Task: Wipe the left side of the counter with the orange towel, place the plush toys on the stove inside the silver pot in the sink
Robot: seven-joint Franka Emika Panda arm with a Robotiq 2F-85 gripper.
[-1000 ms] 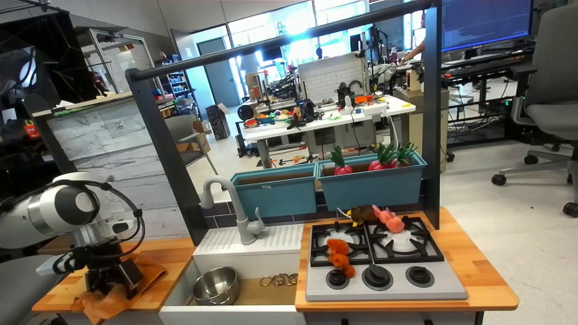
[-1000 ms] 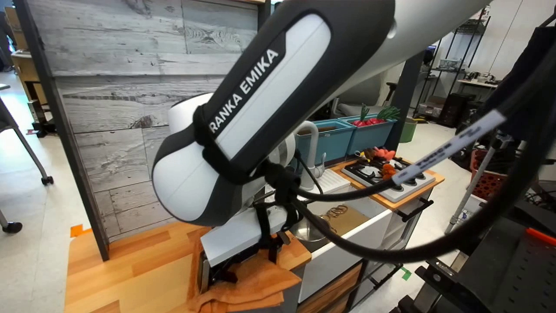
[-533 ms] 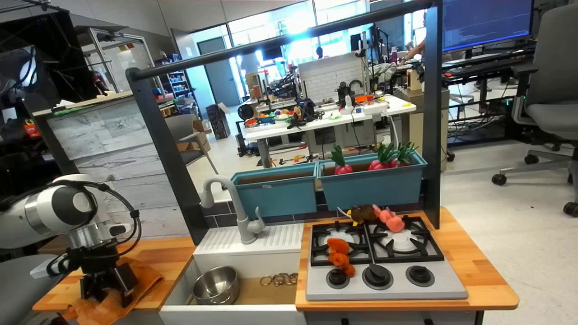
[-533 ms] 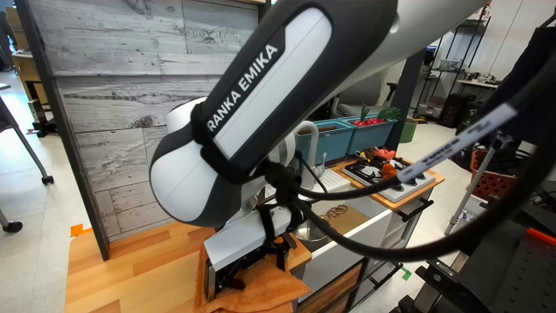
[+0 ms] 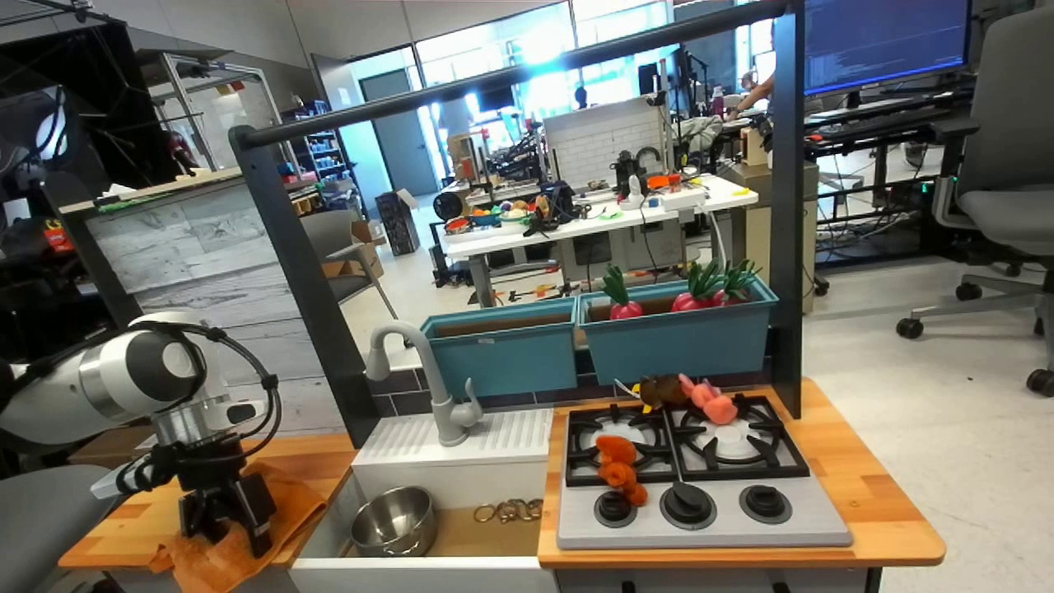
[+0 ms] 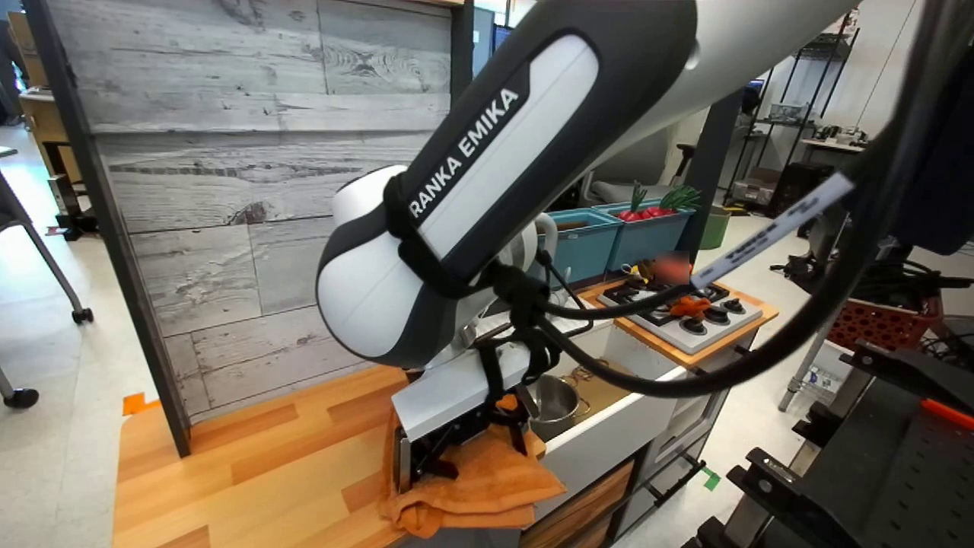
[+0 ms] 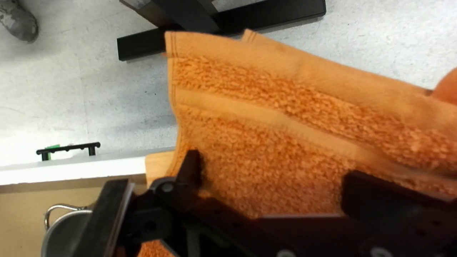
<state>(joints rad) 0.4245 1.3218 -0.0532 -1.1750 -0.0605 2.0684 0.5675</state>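
The orange towel [image 5: 284, 502] lies rumpled on the left part of the wooden counter [image 6: 304, 449], its front hanging over the edge. My gripper [image 5: 230, 539] presses down on it with jaws spread wide. In the wrist view, towel cloth [image 7: 257, 142] spans the gap between the fingertips and is not pinched. On the stove [image 5: 725, 534] lie an orange plush toy [image 5: 617, 465], a pink-red one [image 5: 715, 403] and a dark brown one [image 5: 661, 390]. The silver pot [image 5: 395, 520] stands in the left of the sink [image 5: 486, 482]; in the wrist view my gripper partly hides it.
Several brass rings [image 5: 509, 511] lie in the sink. A grey faucet [image 5: 440, 387] rises behind it, with blue planters [image 5: 502, 354] at the back. A grey wood panel [image 6: 221, 251] borders the counter. A black cart [image 6: 860, 472] stands nearby.
In an exterior view, my gripper first shifts slightly left, then right toward the sink, dragging the towel along. The jaws stay wide apart. The toys and pot have not moved.
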